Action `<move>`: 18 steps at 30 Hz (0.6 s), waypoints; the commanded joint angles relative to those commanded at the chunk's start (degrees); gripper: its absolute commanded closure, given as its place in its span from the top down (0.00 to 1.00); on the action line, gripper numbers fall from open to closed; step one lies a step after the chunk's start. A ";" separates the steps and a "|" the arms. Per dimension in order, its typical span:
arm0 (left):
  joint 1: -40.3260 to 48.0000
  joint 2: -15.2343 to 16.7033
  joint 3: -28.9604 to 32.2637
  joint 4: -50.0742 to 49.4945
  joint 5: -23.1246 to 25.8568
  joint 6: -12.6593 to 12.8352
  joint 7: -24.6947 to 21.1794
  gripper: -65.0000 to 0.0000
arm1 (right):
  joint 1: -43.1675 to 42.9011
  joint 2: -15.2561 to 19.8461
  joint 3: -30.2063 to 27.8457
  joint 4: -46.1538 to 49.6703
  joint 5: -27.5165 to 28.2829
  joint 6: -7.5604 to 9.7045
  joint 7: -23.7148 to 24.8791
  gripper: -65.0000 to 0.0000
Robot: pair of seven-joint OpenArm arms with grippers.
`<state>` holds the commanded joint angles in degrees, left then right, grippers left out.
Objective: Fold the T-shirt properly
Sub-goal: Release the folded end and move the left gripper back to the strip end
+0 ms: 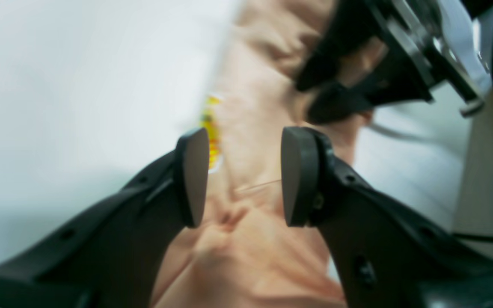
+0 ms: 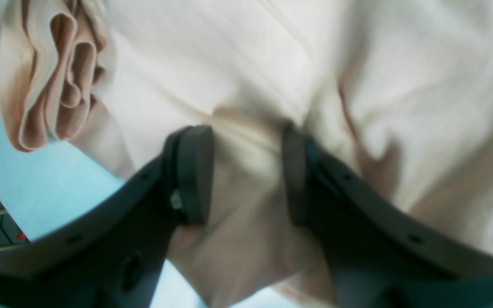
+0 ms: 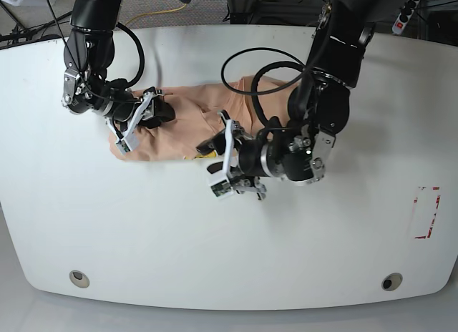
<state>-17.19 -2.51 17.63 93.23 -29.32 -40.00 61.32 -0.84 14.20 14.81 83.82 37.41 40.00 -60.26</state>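
End effectors both spread apart, clamping nothing. White worktop [image 3: 229, 246] carrying bunched peach T-shirt [image 3: 182, 124] toward 11 o'clock of centre. Left end effector [image 1: 245, 176] poised over shirt's 5 o'clock edge, beside yellow label mark [image 1: 212, 128]. Right end effector [image 2: 246, 175] straddling cloth at shirt's 9 o'clock end, beside rippled folds [image 2: 58, 77].

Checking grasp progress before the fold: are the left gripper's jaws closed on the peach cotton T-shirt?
No: in the left wrist view the left gripper stands with its jaws apart, the peach cotton T-shirt lying unpinched behind them.
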 joint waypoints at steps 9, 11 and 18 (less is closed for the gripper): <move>9.23 -9.41 -12.84 1.58 -0.26 0.00 -0.09 0.38 | 2.02 -1.05 4.31 2.46 1.14 0.00 -2.73 0.43; 11.52 -11.16 -14.59 1.58 -0.44 0.00 -0.26 0.38 | 3.52 -1.76 8.35 2.55 3.52 0.00 -5.80 0.50; 16.44 -12.75 -19.87 1.58 -0.09 0.00 -0.35 0.38 | 7.82 -1.49 18.46 2.37 7.21 0.00 -11.08 0.91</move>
<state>-0.75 -15.25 -2.24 94.81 -29.41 -40.00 60.97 6.99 12.70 33.27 86.20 44.62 40.00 -71.34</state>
